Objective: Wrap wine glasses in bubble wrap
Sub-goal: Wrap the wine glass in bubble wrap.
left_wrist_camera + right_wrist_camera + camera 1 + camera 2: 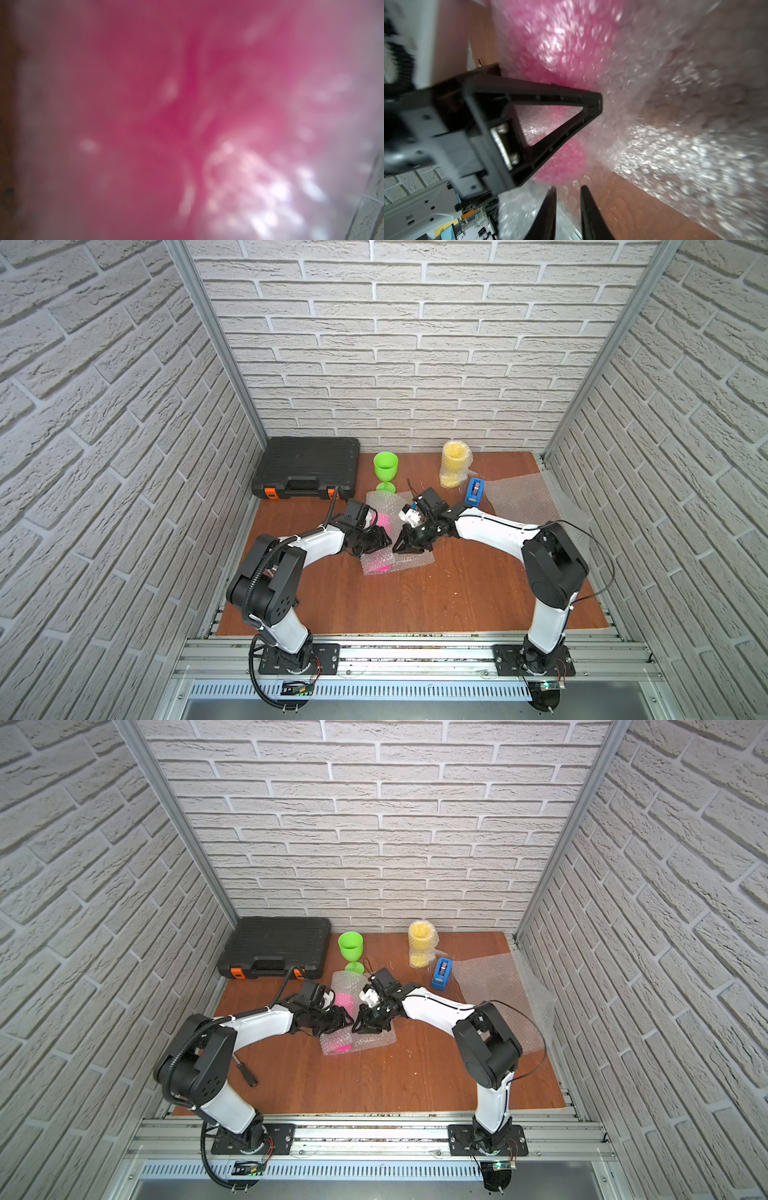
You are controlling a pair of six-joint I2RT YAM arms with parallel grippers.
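Brick walls (415, 364) all round; wooden bench (415, 605) open toward the lower frame. Black case (307, 468) upper left, spare bubble wrap (519, 497) right edge. Pink goblet (382, 521) lies wrapped mid-frame, green goblet (385, 470) and tape dispenser (475, 491) just above. Left tool (384, 541) on it, grip unclear; right tool (566, 190) has jaws barely apart, hold unclear.

The bubble wrap (415, 562) looks glossy and crinkly, the wooden table (415, 601) smooth and satiny.

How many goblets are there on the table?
3. The green goblet stands at the back; the yellow goblet, wrapped, stands there too; the pink goblet lies in bubble wrap at the middle.
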